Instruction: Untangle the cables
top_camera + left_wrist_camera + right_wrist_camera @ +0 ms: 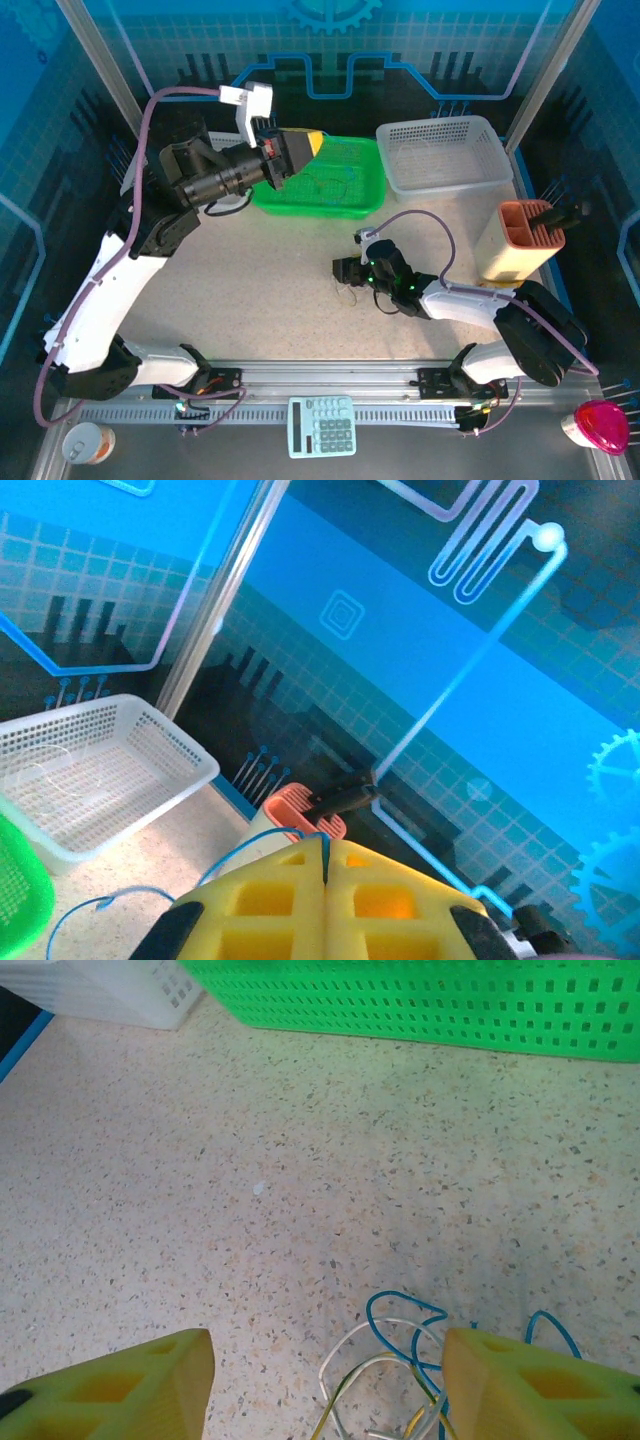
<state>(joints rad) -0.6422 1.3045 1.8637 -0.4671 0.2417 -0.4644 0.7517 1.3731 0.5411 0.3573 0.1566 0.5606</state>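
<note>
A small tangle of thin blue, white and yellowish cables [400, 1365] lies on the speckled table, close to the inner side of my right gripper's right finger [530, 1380]. My right gripper [325, 1375] is open and low over the table, with nothing between its fingers; it sits at mid-table [345, 270]. My left gripper [300, 148] is raised over the green basket [365, 200]. Its yellow fingers are shut [325, 855] on a thin blue cable [240, 845] that comes out at the tips and trails down to the left.
A white basket [440, 180] stands at the back right, beside the green one. A cream holder with an orange top [515, 240] stands at the right. A calculator [322, 425], a tin [82, 442] and a pink object [600, 425] lie along the near rail.
</note>
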